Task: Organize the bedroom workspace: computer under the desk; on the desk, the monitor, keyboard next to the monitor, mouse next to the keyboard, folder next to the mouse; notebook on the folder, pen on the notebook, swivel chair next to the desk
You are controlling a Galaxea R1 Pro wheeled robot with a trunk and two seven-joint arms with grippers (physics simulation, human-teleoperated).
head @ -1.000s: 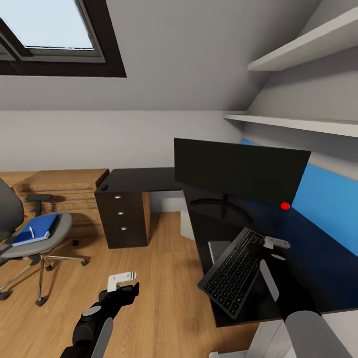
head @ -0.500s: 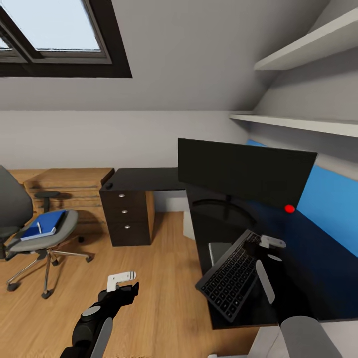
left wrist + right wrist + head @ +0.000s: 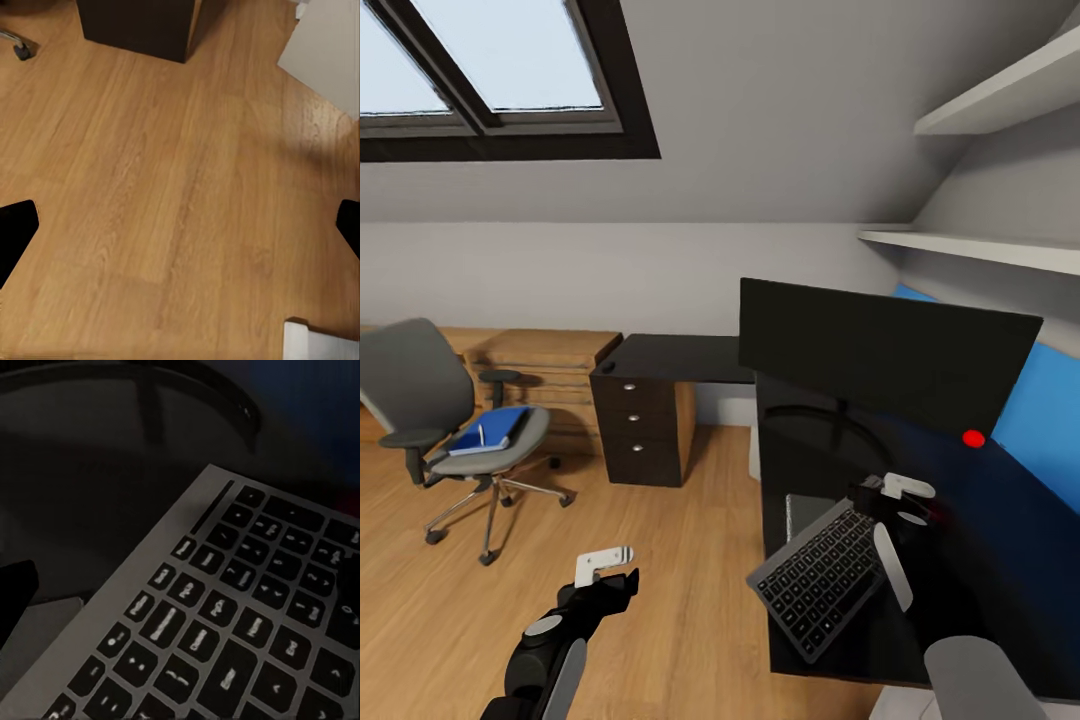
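I am swinging my view left, the swivel chair (image 3: 455,425) appearing fuller, right end effector (image 3: 905,500) open over the keyboard (image 3: 822,580) on the bench (image 3: 980,560), left end effector (image 3: 605,566) hanging open.

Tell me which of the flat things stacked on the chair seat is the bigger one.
The bright blue folder on the swivel chair; the notebook atop it looks smaller and darker.
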